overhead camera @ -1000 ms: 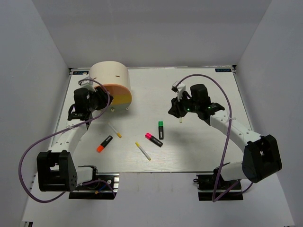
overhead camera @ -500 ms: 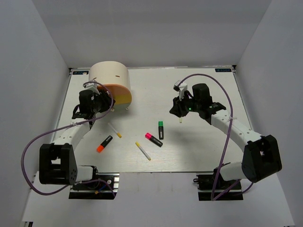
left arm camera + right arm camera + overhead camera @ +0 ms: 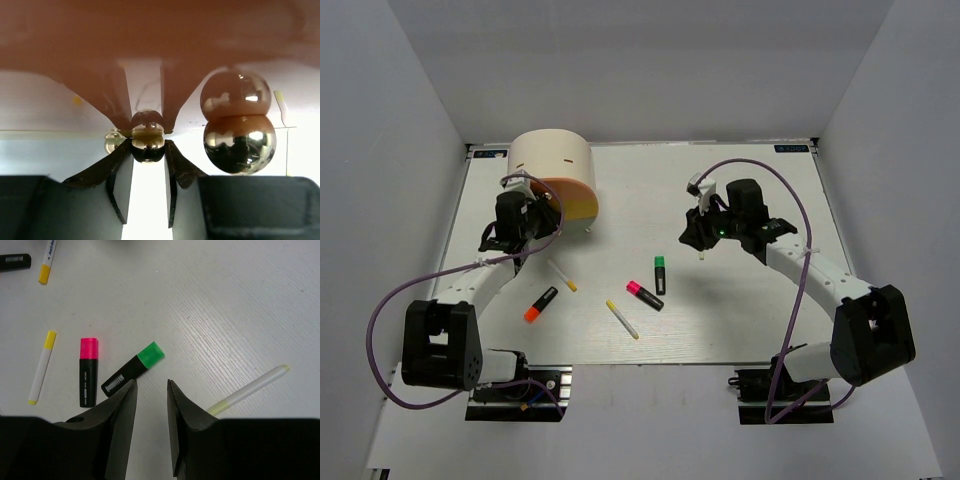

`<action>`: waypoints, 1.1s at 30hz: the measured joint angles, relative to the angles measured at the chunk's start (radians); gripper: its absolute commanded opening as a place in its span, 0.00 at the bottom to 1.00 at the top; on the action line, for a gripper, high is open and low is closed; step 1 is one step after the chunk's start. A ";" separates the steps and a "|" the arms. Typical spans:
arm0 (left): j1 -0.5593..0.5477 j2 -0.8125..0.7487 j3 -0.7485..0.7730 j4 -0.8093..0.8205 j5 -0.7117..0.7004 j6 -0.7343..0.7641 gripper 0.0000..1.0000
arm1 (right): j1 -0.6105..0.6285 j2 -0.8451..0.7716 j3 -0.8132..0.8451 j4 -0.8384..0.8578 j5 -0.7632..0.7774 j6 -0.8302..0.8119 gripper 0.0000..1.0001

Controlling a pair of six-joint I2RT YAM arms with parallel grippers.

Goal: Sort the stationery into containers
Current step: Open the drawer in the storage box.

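The containers are drawers of a beige half-cylinder cabinet [image 3: 552, 160] with an orange front [image 3: 150, 40]. My left gripper [image 3: 548, 222] [image 3: 148, 146] is shut on a small round drawer knob [image 3: 147, 141]; a larger knob [image 3: 239, 144] shines to its right. On the table lie an orange highlighter [image 3: 541, 303], a pink highlighter [image 3: 644, 295] [image 3: 88, 371], a green highlighter [image 3: 660, 274] [image 3: 133, 369] and white pens [image 3: 562, 275] [image 3: 623, 319] [image 3: 41, 367]. My right gripper [image 3: 693, 238] [image 3: 151, 385] hovers open and empty, with another white pen [image 3: 248, 389] just to its right.
The white table [image 3: 740, 310] is boxed in by grey walls on three sides. A raised lip runs along its far edge [image 3: 720, 143]. Purple cables loop off both arms. A third small knob [image 3: 114, 142] sits left of the gripped one.
My left gripper has moved down slightly at the cabinet front, and closed on the knob. The right arm has barely shifted, and the stationery lies where it was.
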 measured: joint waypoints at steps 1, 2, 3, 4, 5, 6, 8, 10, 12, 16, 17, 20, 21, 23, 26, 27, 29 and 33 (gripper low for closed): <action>-0.002 0.000 -0.002 0.004 -0.004 0.000 0.27 | 0.000 0.000 -0.004 0.000 -0.001 -0.003 0.40; -0.005 -0.002 -0.006 0.008 -0.006 0.000 0.27 | 0.000 0.000 -0.009 0.000 -0.005 -0.009 0.43; -0.008 -0.006 -0.012 0.014 -0.009 0.000 0.26 | 0.000 0.000 -0.012 0.000 -0.008 -0.014 0.45; -0.009 -0.011 -0.021 0.023 -0.010 -0.001 0.26 | 0.000 0.000 -0.014 0.000 -0.013 -0.018 0.48; -0.011 -0.019 -0.032 0.032 -0.013 -0.003 0.24 | 0.000 0.000 -0.016 -0.002 -0.019 -0.022 0.56; -0.013 -0.031 -0.044 0.037 -0.016 -0.006 0.24 | 0.000 0.000 -0.016 -0.003 -0.022 -0.025 0.60; -0.016 -0.066 -0.080 0.046 -0.023 -0.011 0.24 | 0.000 0.000 -0.016 -0.005 -0.031 -0.034 0.64; -0.021 -0.117 -0.119 0.045 -0.026 -0.018 0.24 | 0.000 0.006 -0.016 -0.008 -0.043 -0.038 0.69; -0.026 -0.178 -0.163 0.039 -0.031 -0.026 0.24 | 0.000 0.018 -0.016 -0.010 -0.053 -0.035 0.72; -0.029 -0.261 -0.206 -0.001 -0.032 -0.033 0.38 | 0.001 0.067 -0.016 -0.021 -0.068 -0.016 0.89; -0.029 -0.270 -0.210 -0.007 -0.032 -0.034 0.44 | 0.001 0.080 -0.016 -0.028 -0.071 -0.010 0.90; -0.029 -0.274 -0.212 -0.022 -0.034 -0.034 0.59 | 0.003 0.122 -0.015 -0.047 -0.074 0.003 0.89; -0.029 -0.272 -0.211 -0.033 -0.034 -0.036 0.63 | 0.003 0.135 -0.010 -0.060 -0.075 0.010 0.81; -0.029 -0.261 -0.210 -0.047 -0.034 -0.037 0.65 | 0.007 0.163 0.000 -0.073 -0.074 0.028 0.74; -0.029 -0.249 -0.208 -0.075 -0.034 -0.037 0.69 | 0.019 0.196 0.013 -0.081 -0.066 0.059 0.62; -0.029 -0.252 -0.208 -0.085 -0.034 -0.035 0.69 | 0.026 0.204 0.017 -0.085 -0.058 0.073 0.61; -0.029 -0.269 -0.207 -0.116 -0.034 -0.036 0.77 | 0.043 0.217 0.020 -0.086 -0.039 0.101 0.59; -0.029 -0.371 -0.207 -0.208 -0.045 -0.040 0.83 | 0.091 0.243 0.021 -0.080 0.019 0.170 0.59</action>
